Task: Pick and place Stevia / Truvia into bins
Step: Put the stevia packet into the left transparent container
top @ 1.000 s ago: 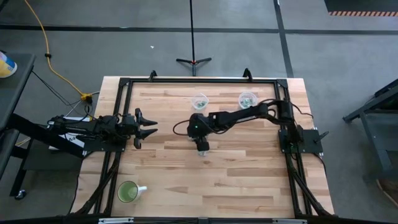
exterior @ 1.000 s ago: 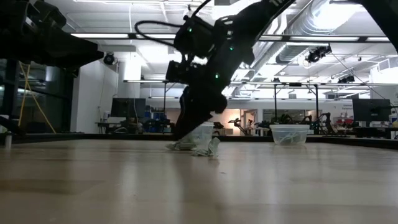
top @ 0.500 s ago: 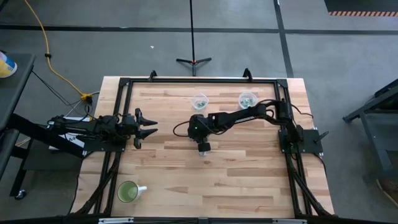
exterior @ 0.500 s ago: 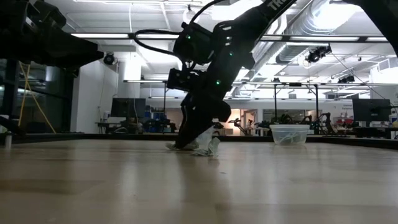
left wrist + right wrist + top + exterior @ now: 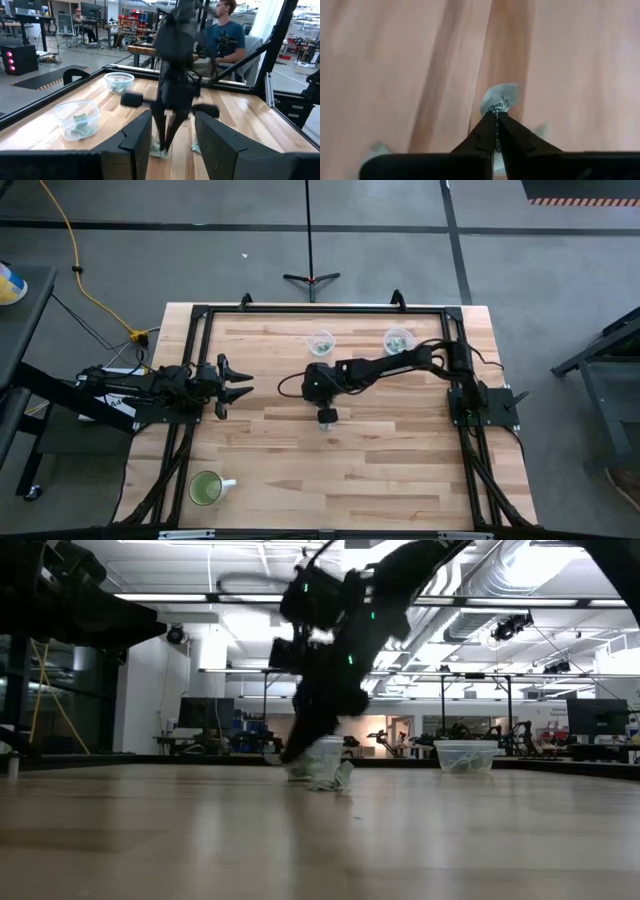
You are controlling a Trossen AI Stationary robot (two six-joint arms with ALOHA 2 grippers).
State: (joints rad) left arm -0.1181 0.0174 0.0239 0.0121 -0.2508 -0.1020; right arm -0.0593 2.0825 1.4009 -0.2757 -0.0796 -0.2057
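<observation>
Sachet: small pale green-and-white paper Stevia sachet [image 5: 500, 100] is sitting pinched at the right gripper [image 5: 496, 116], mid-worktop [image 5: 400, 470].
Jaws: closing narrow on its edge.
Advice: lifting straight, carrying toward clear plastic cup [image 5: 321, 341].
Left gripper [image 5: 240, 383]: waiting about half open.

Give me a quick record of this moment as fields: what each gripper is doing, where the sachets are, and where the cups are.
right gripper: mid-table, fingers shut on a sachet
left gripper: waiting at the table's left edge, fingers open
loose sachets: on the wood near the right gripper
cups: left cup and right cup, far edge of the table, each holding sachets
mug: near left corner
</observation>
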